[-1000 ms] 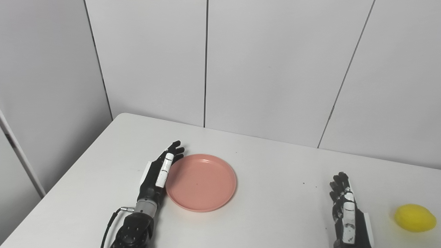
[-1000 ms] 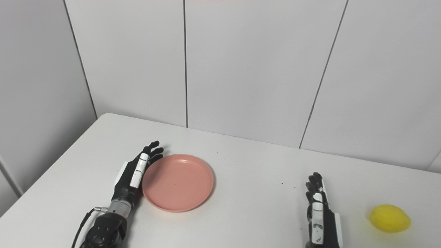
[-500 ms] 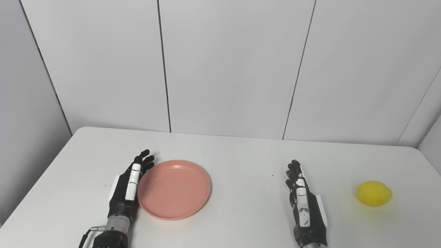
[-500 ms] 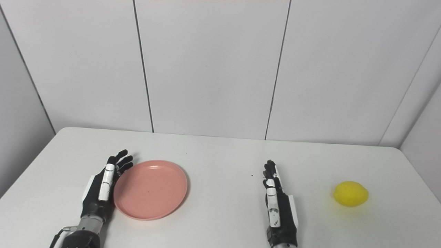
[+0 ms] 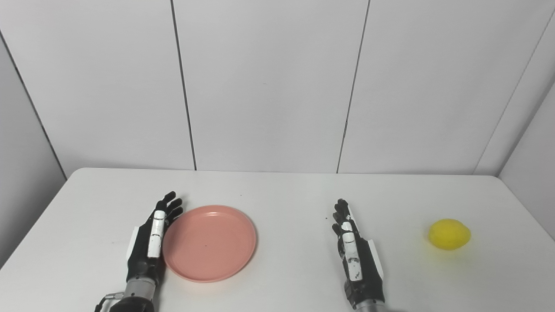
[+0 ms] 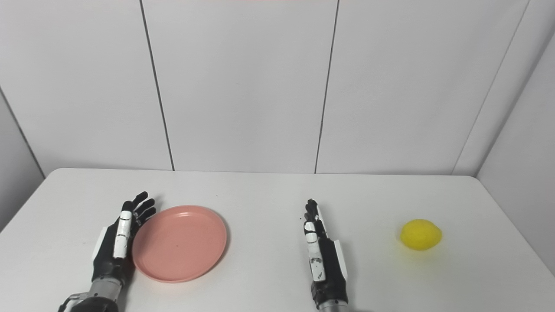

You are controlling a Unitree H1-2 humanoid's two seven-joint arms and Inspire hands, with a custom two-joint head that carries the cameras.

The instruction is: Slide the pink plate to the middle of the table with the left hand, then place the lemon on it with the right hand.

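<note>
Yellow lemon point(image 5: 449, 234) | long axis left-right | pink plate point(image 5: 209, 242) flat

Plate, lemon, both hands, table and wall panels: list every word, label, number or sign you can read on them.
None: no readable text anywhere.
Pink plate: plain.
Lemon: plain.
Left hand and right hand: white patches with tiny dark specks, too small to read.
Table, wall panels: blank.

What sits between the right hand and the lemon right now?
Nothing: only bare white table separates the right hand from the lemon. Both eye views show it.
</note>
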